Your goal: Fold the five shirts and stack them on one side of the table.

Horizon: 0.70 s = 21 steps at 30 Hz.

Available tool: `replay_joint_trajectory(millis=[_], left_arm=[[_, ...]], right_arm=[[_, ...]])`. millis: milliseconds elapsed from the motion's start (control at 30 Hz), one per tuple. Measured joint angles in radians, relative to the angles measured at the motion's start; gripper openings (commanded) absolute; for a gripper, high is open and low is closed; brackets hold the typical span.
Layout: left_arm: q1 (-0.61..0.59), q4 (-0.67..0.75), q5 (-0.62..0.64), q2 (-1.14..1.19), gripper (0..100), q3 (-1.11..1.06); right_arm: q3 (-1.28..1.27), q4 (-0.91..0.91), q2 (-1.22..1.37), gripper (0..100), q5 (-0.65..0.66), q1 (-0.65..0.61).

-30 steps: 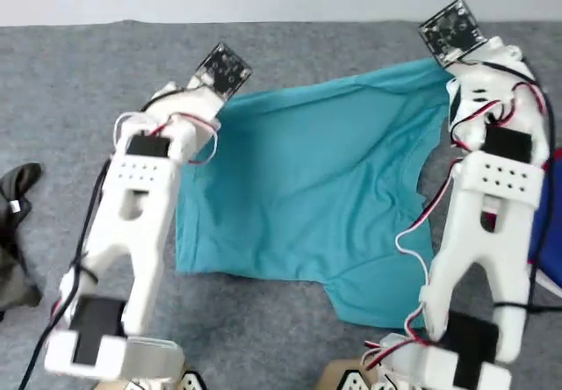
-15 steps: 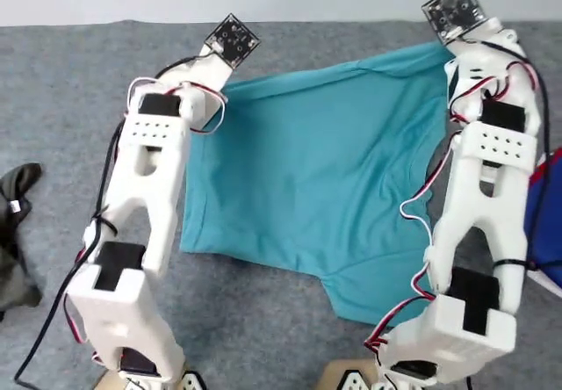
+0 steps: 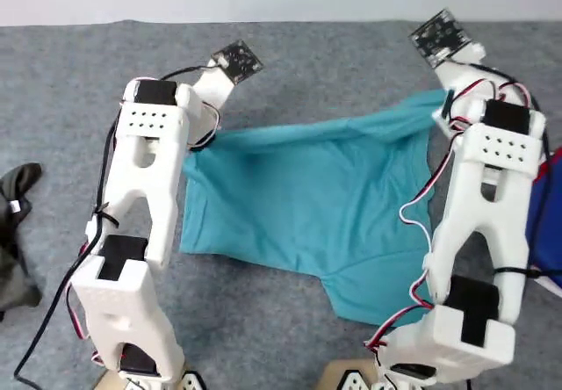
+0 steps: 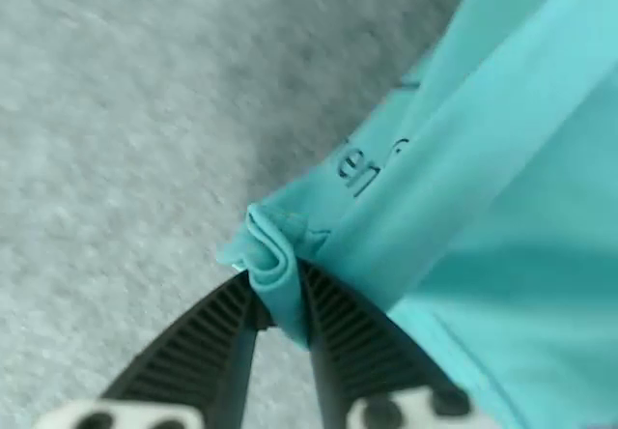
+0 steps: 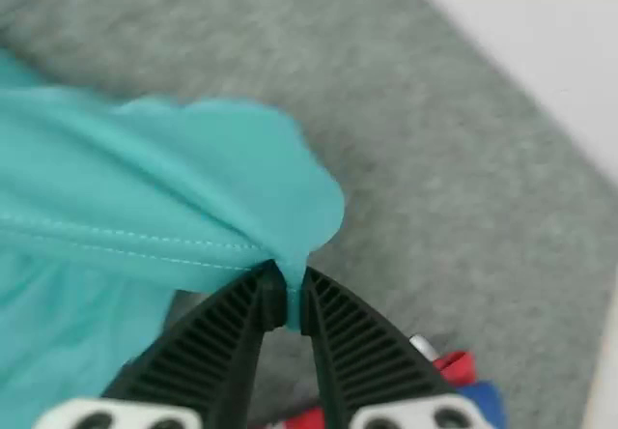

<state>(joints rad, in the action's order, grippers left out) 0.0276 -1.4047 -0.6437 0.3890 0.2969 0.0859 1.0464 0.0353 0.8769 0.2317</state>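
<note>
A teal shirt (image 3: pixel 307 205) lies spread on the grey table (image 3: pixel 70 83). The left gripper (image 4: pixel 280 305) and right gripper (image 5: pixel 286 299) each pinch a far corner. The shirt's body lies back from the fingers, toward the robot.

Left gripper (image 4: pixel 278 305), right gripper (image 5: pixel 286 303): fingers (image 4: pixel 217 337) pinched tight on teal shirt (image 3: pixel 316 197) edge; both arms stretched forward, parallel.

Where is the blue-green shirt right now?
In the high view, the teal shirt lies spread across the middle of the grey table. Its two far corners are pinched by the left gripper and the right gripper.
</note>
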Motion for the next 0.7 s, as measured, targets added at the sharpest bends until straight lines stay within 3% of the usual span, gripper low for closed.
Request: replay_joint_trajectory(millis=[300, 700], left_arm=[[-0.002, -0.152, -0.064, 0.009, 1, 0.0], [-0.006, -0.181, -0.08, 0.091, 1, 0.0]], right_arm=[[0.0, 0.324, -0.089, 1.3, 0.008, -0.014], [0.0, 0.698, -0.207, 1.3, 0.008, -0.018]])
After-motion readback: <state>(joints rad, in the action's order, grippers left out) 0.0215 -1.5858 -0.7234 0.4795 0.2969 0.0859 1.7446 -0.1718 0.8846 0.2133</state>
